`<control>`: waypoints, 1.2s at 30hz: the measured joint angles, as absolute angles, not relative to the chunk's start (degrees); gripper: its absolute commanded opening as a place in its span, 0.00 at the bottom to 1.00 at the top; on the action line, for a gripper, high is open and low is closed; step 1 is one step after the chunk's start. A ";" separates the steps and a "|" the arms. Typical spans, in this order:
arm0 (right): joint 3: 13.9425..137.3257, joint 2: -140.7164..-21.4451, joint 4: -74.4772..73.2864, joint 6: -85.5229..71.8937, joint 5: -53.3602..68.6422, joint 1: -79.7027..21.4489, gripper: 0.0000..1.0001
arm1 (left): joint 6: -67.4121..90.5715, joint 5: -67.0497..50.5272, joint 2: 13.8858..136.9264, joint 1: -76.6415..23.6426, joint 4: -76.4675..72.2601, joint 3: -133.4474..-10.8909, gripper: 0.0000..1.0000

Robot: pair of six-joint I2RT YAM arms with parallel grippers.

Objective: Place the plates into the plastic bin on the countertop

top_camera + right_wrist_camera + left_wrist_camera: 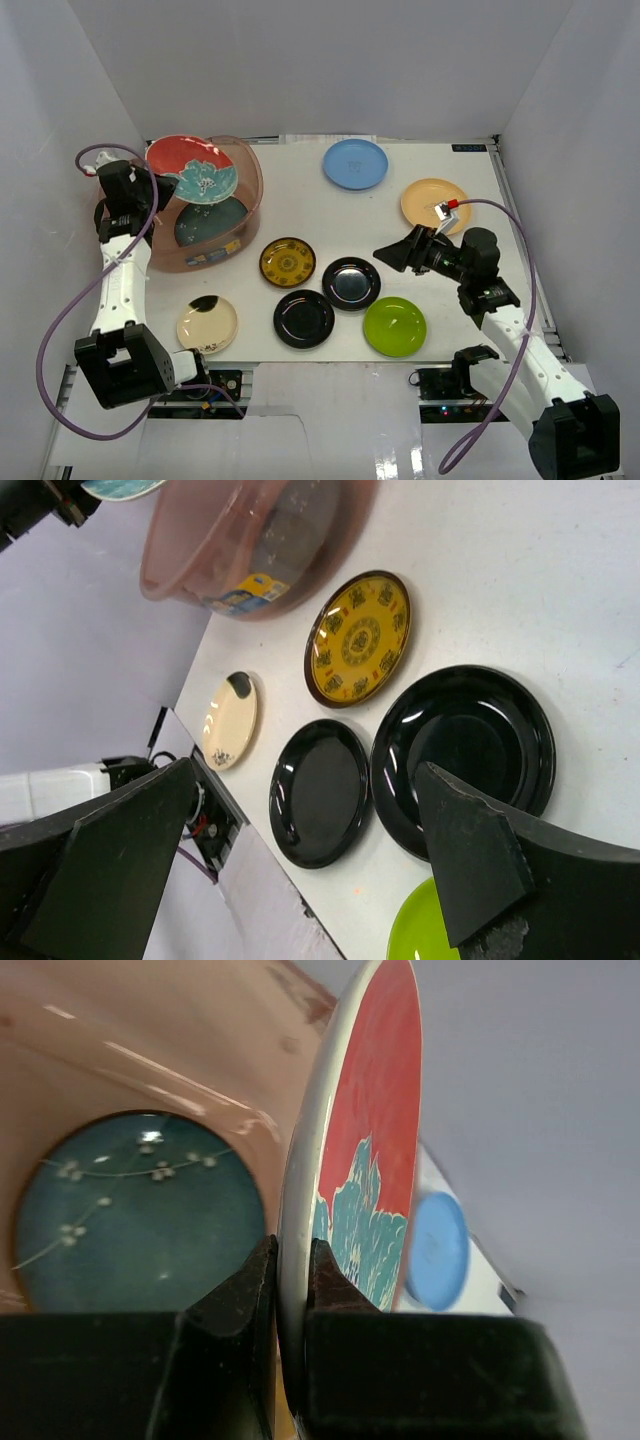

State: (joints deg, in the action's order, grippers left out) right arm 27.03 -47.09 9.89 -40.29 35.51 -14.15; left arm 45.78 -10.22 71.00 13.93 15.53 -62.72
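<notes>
Clamping the red-and-teal plate (192, 168) by its rim in the left gripper (290, 1260), just above the plastic bin (255, 175), over the dark teal plate (210, 222) inside. Well right of the bin, hovering with the right gripper (392, 254) spread wide, holding nothing.

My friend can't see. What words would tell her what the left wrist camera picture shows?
The left gripper pinches the rim of a red-and-teal plate, holding it on edge over the plastic bin. A dark teal plate with small white blossoms lies flat in the bin below, and a light blue plate shows farther off, to the right.
</notes>
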 measured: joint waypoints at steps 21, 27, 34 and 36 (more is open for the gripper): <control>28.51 -55.90 9.10 -36.60 18.83 -44.64 0.94 | 39.07 -7.29 86.19 14.13 18.83 -60.49 0.50; 32.64 -63.29 10.31 -36.29 12.99 -52.21 0.92 | 38.33 -8.56 86.19 14.13 17.43 -59.68 0.97; 35.83 -70.76 11.79 -36.21 6.92 -57.49 0.77 | 38.17 -8.73 85.80 14.17 17.63 -58.08 0.98; 36.64 -72.16 11.38 -35.75 5.52 -57.76 0.69 | 37.54 -8.21 85.54 14.15 18.33 -57.95 0.98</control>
